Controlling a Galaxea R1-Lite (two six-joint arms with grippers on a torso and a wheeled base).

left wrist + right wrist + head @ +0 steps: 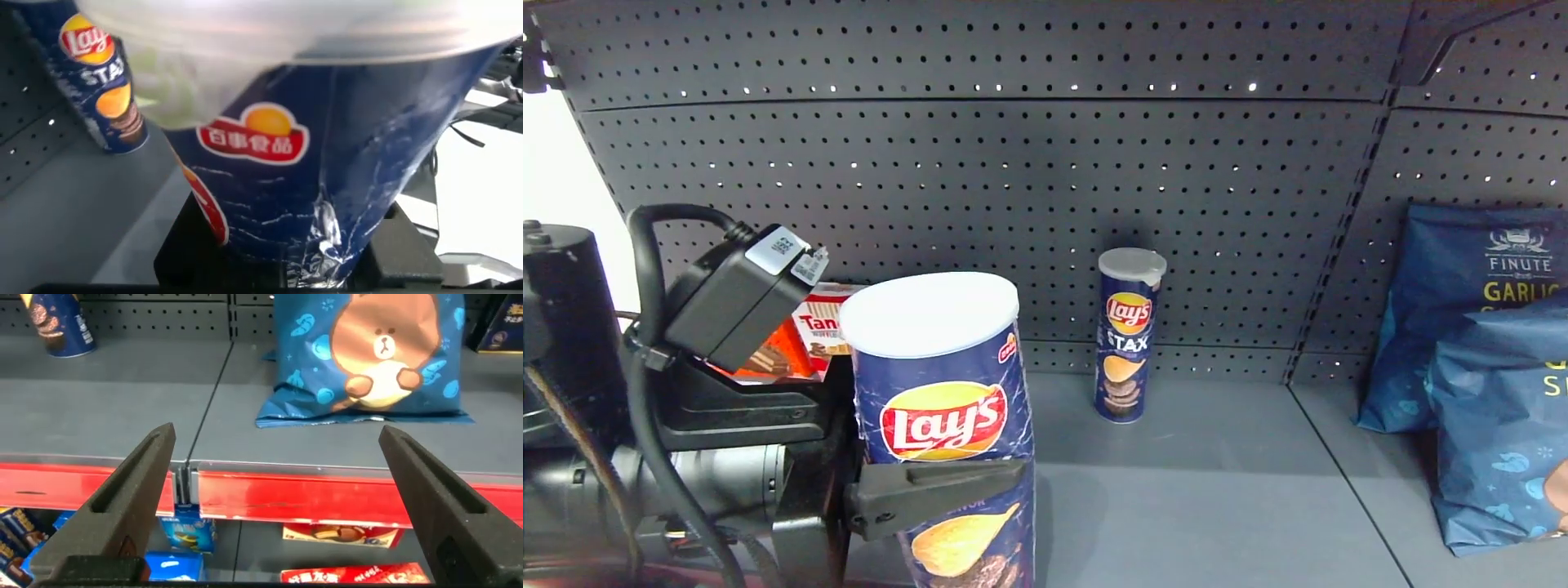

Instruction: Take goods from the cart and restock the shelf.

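Blue with a white lid, the held can (943, 384) stands upright in our left gripper (964, 490), which is clamped on its lower half, one dark finger crossing the front of the label. We have it at the front left of the shelf (1217, 490); its base is cut off from sight, so we cannot tell whether it touches the boards or hangs just above them. A shelved can (1128, 335) of the same kind stands upright farther back, close to the pegboard (1013, 180) and well apart from the one we carry. A wafer box (825, 322) sits behind our left wrist, and blue bags (1494, 408) fill the bay to the right. Our right gripper (276, 433) hangs in front of the red rail (327, 494) with its fingers spread wide and nothing between them, a bear bag (376, 359) standing on the shelf beyond. We judge the job partly done: one can is placed, and this one has reached the shelf but is not yet released. What is left is to set it down beside or in front of its twin, let go, and bring more, since bare shelf lies between the cans and the bags
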